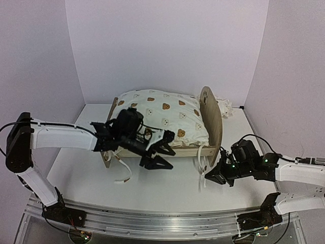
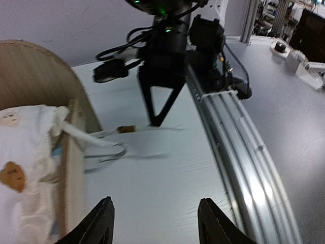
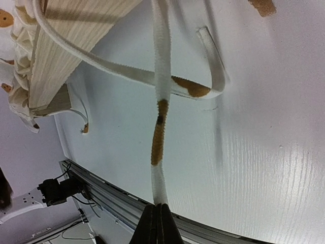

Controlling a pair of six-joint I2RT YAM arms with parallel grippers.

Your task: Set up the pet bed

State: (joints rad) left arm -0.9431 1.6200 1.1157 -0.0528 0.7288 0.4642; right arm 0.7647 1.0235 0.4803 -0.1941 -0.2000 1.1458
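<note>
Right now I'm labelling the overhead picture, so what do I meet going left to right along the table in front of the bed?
Loose bed tie → left gripper → right gripper, pinching another tie.

No words, numbers, labels or brand names can be read on anything here; the cushion (image 1: 162, 114) on the pet bed (image 1: 210, 119) shows only little bear faces, no letters.

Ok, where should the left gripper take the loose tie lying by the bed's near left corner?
Probably near the loose tie's free end, from above, left gripper fingers straddling its width: it lies flat on the table, clear of the bed frame.
</note>
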